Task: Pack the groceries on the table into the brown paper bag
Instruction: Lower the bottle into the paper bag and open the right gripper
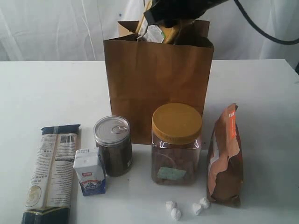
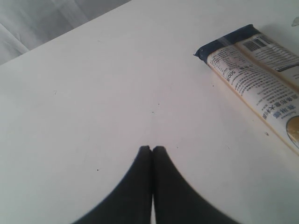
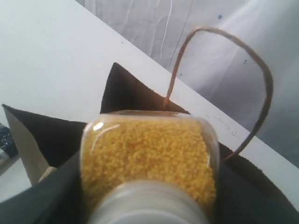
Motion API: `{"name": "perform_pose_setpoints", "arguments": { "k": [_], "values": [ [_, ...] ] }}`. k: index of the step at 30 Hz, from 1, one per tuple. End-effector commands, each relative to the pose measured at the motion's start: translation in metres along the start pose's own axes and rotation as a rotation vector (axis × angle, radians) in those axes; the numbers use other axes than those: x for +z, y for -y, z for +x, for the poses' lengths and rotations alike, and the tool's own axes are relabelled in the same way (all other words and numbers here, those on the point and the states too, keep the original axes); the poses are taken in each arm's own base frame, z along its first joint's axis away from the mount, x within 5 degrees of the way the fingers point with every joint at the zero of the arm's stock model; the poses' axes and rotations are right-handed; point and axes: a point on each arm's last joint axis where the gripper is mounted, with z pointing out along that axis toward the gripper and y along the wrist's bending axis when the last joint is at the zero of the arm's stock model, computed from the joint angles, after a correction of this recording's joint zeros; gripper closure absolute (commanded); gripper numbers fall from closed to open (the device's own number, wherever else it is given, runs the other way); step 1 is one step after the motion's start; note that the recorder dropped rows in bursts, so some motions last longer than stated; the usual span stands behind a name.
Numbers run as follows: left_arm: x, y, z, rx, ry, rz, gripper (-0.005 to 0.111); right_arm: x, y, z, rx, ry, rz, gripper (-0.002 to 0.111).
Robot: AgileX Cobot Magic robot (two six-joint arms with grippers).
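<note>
White tabletop (image 1: 46, 93) carried the whole job, and most of the groceries were not yet packed. Brown paper bag (image 1: 154, 79) stood upright at the back of the table, mouth open, one twisted handle arching above its rim in the right wrist view.

Six kinds of goods stood outside and in front of the bag:
- the long dark-blue pasta packet (image 1: 49, 172), lying flat at the far left
- the brown-orange pouch (image 1: 225, 158), upright at the right
- the yellow-lidded clear jar (image 1: 176, 144), just before the bag
- the pull-tab can (image 1: 113, 145), left of the jar
- the small white carton (image 1: 89, 171), touching or nearly touching the can
- the small white wrapped pieces (image 1: 175, 213), loose near the front edge

The yellow-grain bottle (image 3: 149, 163) was at the bag's mouth, held by the right gripper (image 3: 149, 205) with its jaws set wide on either side. I judged this the first or an early item, not yet released.

The left gripper (image 2: 152, 148) hung over bare table near one end of the pasta packet, jaws pressed together and holding nothing.

The bag's interior was dark, so its contents could not be checked. The right arm was cut off at the top of the exterior view, and the pasta packet's near end ran out of frame.
</note>
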Motion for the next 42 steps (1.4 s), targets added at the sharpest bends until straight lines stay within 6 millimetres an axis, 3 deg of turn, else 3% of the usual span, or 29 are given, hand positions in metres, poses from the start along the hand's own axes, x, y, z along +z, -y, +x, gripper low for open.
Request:
{"name": "perform_pose_setpoints", "arguments": {
  "k": [1,21,29,42],
  "values": [
    [0.0,0.0,0.001,-0.003,0.003,-0.003,0.107,-0.005,0.004,-0.009,0.011,0.066,0.026,0.052],
    [0.0,0.0,0.001,-0.003,0.003,-0.003,0.107,-0.002,-0.001,0.002,0.008,-0.04,-0.026,0.052],
    [0.0,0.0,0.001,-0.003,0.003,-0.003,0.107,0.002,-0.001,0.008,-0.012,-0.088,-0.03,0.04],
    [0.0,0.0,0.001,-0.003,0.003,-0.003,0.107,0.0,-0.003,0.011,-0.013,-0.13,-0.052,0.04]
  ]
}}
